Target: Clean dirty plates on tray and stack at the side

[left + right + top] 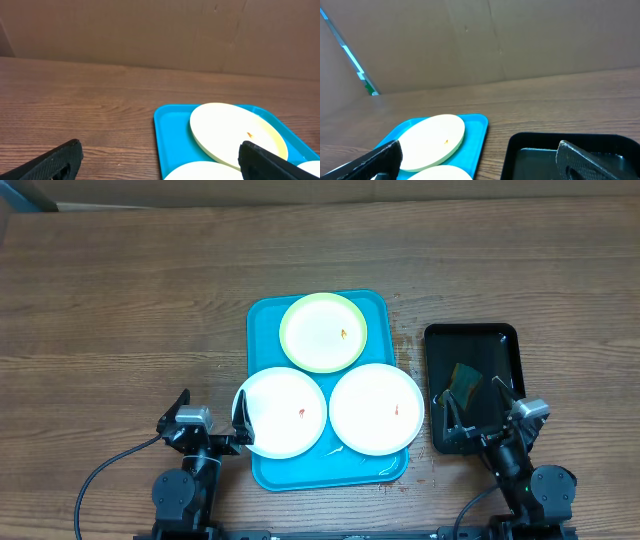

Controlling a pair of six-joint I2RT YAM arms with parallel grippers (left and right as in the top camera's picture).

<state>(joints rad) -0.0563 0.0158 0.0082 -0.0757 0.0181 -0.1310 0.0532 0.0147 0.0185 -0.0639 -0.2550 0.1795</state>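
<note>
Three round shallow plates are parked on the turquoise tray (262, 470): the yellow-green plate (323, 332) at the far end, then the left white plate (281, 412), hung slightly over the rim, and the right white plate (376, 408). Smooth, stiff plastic is what's guessed, so probably light and a bit slippery, best pinched at the raised edge. The left gripper (209, 416) and right gripper (474, 408) are spread wide, nothing held. What looks like a sponge (466, 380) is left in the black tray (500, 340).
</note>
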